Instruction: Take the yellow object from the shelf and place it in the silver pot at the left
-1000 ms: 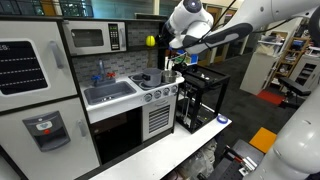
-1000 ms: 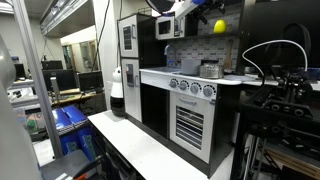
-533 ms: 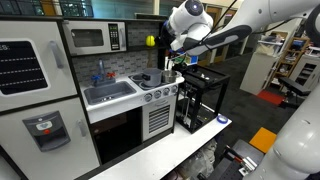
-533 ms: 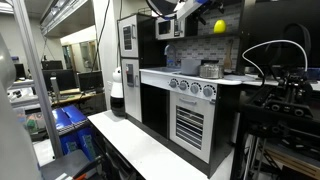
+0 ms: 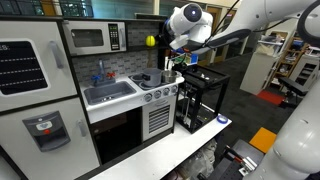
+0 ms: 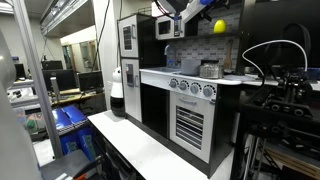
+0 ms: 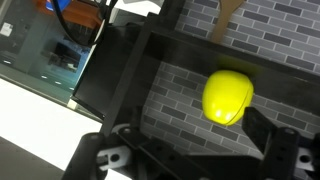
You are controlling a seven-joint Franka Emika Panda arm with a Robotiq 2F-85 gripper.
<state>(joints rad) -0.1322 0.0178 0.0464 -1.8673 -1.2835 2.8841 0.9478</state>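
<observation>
The yellow object is a small round ball resting in the dark recessed shelf with a brick-pattern back wall. It also shows in both exterior views. My gripper is open, with its two dark fingers on either side just in front of the ball and not touching it. In an exterior view the gripper sits beside the ball at shelf height. The silver pot stands on the toy stove top below the shelf.
The white toy kitchen has a microwave next to the shelf, a grey sink basin and an oven front with knobs. A black frame stand is beside the kitchen. A white table edge runs in front.
The arm has shifted slightly up and toward the shelf. The ball has not moved and the gripper stays open.
</observation>
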